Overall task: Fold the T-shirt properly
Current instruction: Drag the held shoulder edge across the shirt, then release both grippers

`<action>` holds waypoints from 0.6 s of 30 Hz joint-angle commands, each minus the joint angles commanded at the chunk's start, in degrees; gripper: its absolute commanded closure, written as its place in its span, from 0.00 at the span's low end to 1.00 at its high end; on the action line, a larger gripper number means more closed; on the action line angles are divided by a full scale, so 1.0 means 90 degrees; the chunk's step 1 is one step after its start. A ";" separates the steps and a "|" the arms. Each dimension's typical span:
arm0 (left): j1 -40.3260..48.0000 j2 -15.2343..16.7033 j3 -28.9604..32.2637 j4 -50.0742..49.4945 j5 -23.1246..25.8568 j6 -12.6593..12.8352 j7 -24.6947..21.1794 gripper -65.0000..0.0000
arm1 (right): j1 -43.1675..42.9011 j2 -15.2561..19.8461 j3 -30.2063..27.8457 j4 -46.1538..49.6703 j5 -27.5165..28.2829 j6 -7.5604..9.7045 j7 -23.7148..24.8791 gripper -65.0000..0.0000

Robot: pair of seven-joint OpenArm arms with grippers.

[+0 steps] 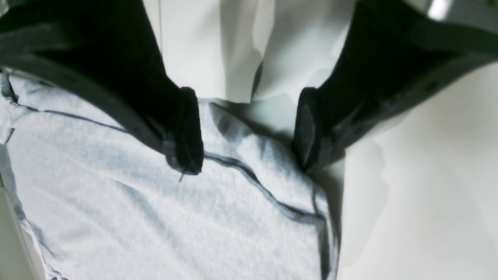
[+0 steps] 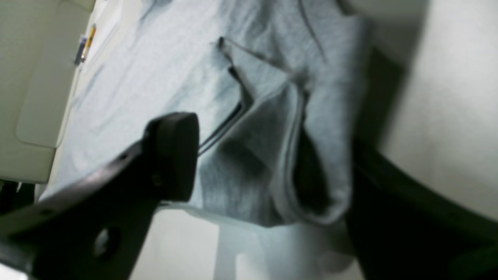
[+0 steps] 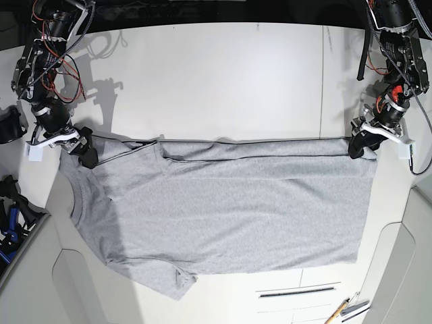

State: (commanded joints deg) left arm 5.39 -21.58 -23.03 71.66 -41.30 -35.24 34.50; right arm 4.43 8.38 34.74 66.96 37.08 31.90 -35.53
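Note:
The grey T-shirt (image 3: pixel 229 202) lies flat and sideways on the white table (image 3: pixel 216 81), with one sleeve (image 3: pixel 169 277) at the front left and its far long edge folded over. My left gripper (image 3: pixel 361 145) is at the shirt's far right corner. In the left wrist view it (image 1: pixel 249 149) is open, with one finger (image 1: pixel 186 132) on the cloth (image 1: pixel 155 217) and the other finger (image 1: pixel 311 132) at the cloth's edge. My right gripper (image 3: pixel 84 152) is at the far left corner. In the right wrist view it (image 2: pixel 272 175) is open, with bunched fabric (image 2: pixel 264 163) between the jaws.
An orange-handled tool (image 3: pixel 341 310) lies at the front right by the table's drawer fronts. Blue and black items (image 3: pixel 10 216) sit off the table's left edge. A pen (image 2: pixel 87 42) shows beside the shirt in the right wrist view.

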 joint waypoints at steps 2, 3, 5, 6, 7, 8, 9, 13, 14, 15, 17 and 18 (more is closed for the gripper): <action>0.0000 0.0000 0.0039 0.0000 0.0002 -0.0015 0.0002 0.38 | -0.0002 0.0019 0.0000 0.0000 -0.0005 0.0005 0.0085 0.36; 0.0000 0.0000 0.0080 0.0000 0.0002 -0.0015 0.0000 0.38 | 0.0000 0.0029 0.0000 0.0000 -0.0024 0.0005 0.0121 0.36; -0.0017 0.0000 0.0221 0.0000 0.0005 -0.0015 0.0000 0.38 | 0.0000 0.0039 0.0000 0.0000 -0.0024 0.0005 0.0138 0.36; -0.0041 0.0000 0.0299 0.0000 0.0029 -0.0012 0.0000 0.38 | 0.0000 0.0036 0.0000 0.0000 -0.0024 0.0007 0.0138 0.36; -0.0078 0.0000 0.0359 0.0000 0.0073 -0.0010 0.0000 0.40 | 0.0000 0.0036 0.0000 0.0000 -0.0024 0.0010 0.0138 0.38; -0.0134 0.0000 0.0396 0.0000 0.0104 -0.0010 -0.0002 0.46 | 0.0000 0.0039 0.0000 0.0000 -0.0024 0.0010 0.0138 0.47; -0.0197 0.0000 0.0398 0.0000 0.0160 -0.0007 -0.0002 0.54 | 0.0000 0.0036 0.0000 0.0000 -0.0027 0.0007 0.0138 0.59; -0.0447 -0.0005 0.0396 0.0000 0.0384 0.0015 0.0002 0.99 | 0.0000 0.0039 0.0000 0.0000 -0.0019 0.0007 0.0267 1.00; -0.0493 -0.0005 0.0396 0.0000 0.0384 0.0015 0.0002 1.00 | 0.0002 0.0051 0.0000 0.0000 -0.0005 0.0010 0.0270 1.00; -0.0527 -0.0007 0.0393 0.0000 0.0384 0.0015 0.0002 1.00 | 0.0017 0.0053 0.0002 0.0005 0.0068 0.0012 0.0255 1.00; -0.0580 -0.0027 0.0389 0.0010 0.0384 0.0007 0.0010 1.00 | 0.0015 0.0053 0.0007 0.0102 0.0124 0.0124 0.0153 1.00; -0.0580 -0.0058 0.0389 0.0049 0.0384 0.0007 0.0051 1.00 | 0.0012 0.0053 0.0007 0.0206 0.0153 0.0148 -0.0007 1.00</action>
State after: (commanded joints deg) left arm 0.16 -22.11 -19.53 72.10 -37.85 -35.18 34.96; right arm 4.54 8.86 34.81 68.82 38.46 33.23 -35.59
